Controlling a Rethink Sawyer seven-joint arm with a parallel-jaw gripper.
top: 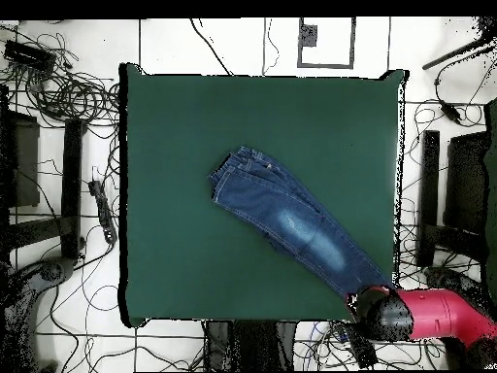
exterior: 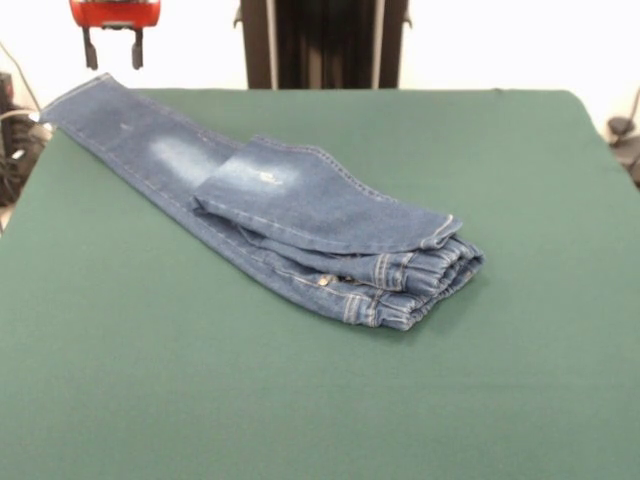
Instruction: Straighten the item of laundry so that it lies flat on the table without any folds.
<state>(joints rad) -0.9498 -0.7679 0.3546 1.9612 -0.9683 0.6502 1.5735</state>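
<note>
The table (exterior: pixel 150 400), covered in dark green cloth, fills most of the front view. Across its upper middle lies the item of laundry (exterior: pixel 290 215), running diagonally from the upper left corner toward the centre (one leg is doubled back over the other, and the gathered waistband is bunched at the centre end). At the upper left edge hangs the gripper (exterior: pixel 112 47), fingers parted and empty, above the leg's hem. The task appears barely begun: the folded leg remains to be opened and flattened.
</note>
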